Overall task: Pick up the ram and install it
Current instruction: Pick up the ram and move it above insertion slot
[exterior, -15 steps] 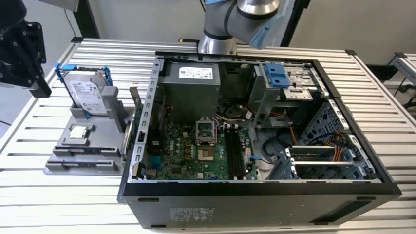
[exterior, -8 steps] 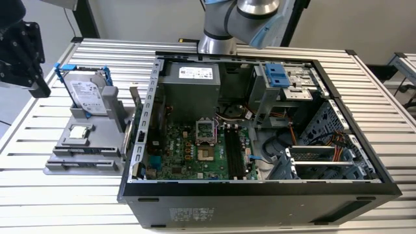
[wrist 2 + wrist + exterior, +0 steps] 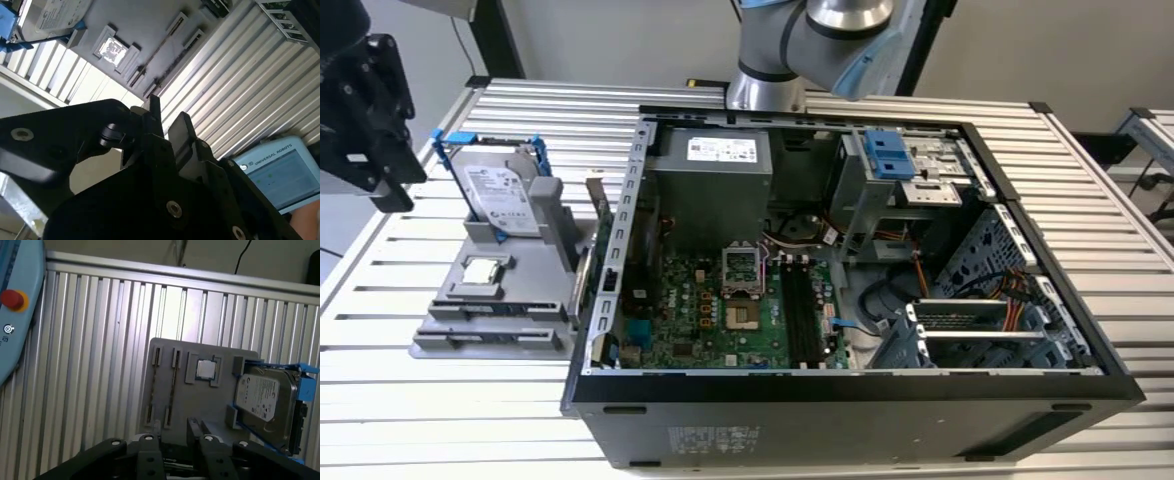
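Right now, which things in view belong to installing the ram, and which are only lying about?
For the job: ram, on edge in the grey holder; open gripper; motherboard slots.
Lying about: hard drive; processor chip; teach pendant.

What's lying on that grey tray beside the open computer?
On the grey tray: a hard drive in a blue frame, a small square processor chip, and the ram, edge-on in its slots. Whatever lies under the hard drive is covered.
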`<state>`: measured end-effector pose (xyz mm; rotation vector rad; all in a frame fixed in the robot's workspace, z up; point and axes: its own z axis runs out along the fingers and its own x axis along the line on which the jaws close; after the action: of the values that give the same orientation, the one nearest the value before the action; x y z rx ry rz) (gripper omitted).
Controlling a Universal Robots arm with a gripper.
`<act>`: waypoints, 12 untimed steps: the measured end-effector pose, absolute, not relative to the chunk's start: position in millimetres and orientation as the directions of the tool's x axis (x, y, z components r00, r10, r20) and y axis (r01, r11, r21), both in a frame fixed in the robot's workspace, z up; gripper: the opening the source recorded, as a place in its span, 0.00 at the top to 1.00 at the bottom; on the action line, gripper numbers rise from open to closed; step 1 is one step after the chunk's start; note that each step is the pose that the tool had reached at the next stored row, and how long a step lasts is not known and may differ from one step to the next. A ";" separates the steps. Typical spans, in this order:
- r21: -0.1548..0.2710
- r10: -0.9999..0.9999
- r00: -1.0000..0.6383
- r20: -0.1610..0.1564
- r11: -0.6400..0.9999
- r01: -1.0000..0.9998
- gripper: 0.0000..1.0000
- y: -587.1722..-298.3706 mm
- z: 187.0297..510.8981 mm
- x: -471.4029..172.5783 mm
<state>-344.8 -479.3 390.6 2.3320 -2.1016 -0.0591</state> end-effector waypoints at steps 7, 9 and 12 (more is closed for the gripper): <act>0.026 -0.997 0.072 -0.027 -0.073 -0.997 0.00 -479.4 389.3 -345.6; 0.026 -0.999 0.046 -0.027 -0.047 -0.999 0.00 -479.3 387.2 -345.6; 0.026 -0.999 0.041 -0.027 -0.042 -0.999 0.00 -479.4 382.5 -345.6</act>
<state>-345.6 -479.4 382.5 2.2664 -2.1741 -0.0592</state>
